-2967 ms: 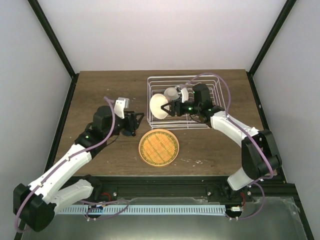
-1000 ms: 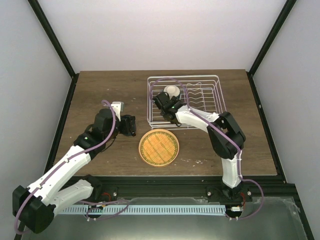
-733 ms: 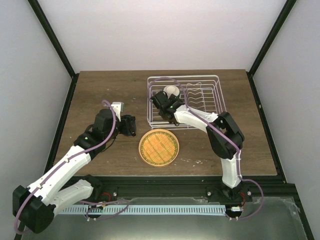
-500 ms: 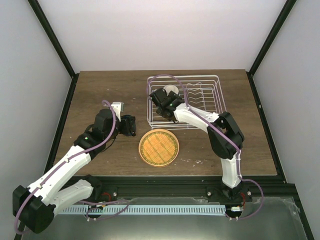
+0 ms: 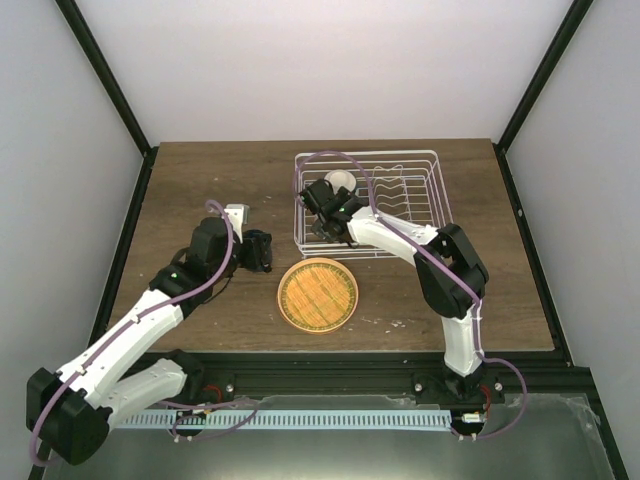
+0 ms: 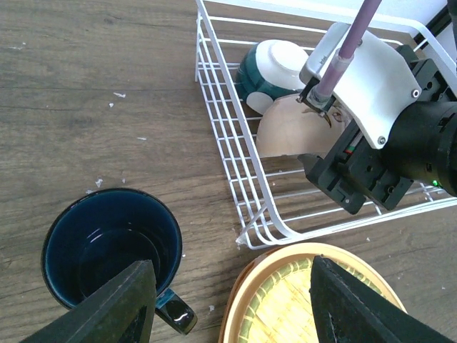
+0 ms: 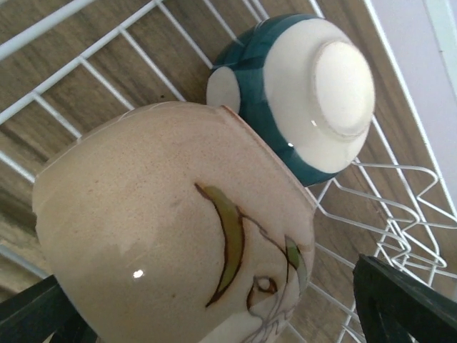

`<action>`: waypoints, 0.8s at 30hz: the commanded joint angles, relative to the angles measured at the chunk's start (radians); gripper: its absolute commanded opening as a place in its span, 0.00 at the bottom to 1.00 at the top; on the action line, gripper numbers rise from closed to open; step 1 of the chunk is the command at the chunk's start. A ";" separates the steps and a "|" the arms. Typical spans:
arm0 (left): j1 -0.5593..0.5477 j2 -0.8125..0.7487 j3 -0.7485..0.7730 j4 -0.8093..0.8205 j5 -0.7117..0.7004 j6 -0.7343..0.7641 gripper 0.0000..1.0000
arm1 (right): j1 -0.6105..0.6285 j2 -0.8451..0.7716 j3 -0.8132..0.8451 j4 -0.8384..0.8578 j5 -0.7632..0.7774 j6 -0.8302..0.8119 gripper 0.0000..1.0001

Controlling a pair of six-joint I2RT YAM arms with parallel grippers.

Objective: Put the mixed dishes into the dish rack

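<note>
While reaching into the near-left corner of the dish rack (image 5: 410, 210), brackets a cream bowl (image 7: 164, 229) with the right tool (image 7: 203, 286). Is not clamped on it, with one finger (image 7: 400, 300) seen clear of the bowl's side. Has that bowl on its side on the rack wires, leaf motif showing, just beside a second bowl (image 7: 307, 93) turned bottom-up, white with a teal band. Holds the left tool (image 6: 230, 268) partly open, low above the desk (image 6: 86, 93) and outside the rack. Has the dark blue cup (image 6: 111, 246) upright on the desk, partly under one finger (image 6: 121, 307), handle toward the orange plate (image 6: 275, 300). Has the plate flat on the desk, just beside the rack's near edge.
</note>
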 commanded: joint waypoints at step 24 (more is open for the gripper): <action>0.005 0.034 0.015 0.015 0.049 0.010 0.61 | 0.013 -0.056 0.089 -0.191 -0.380 -0.012 1.00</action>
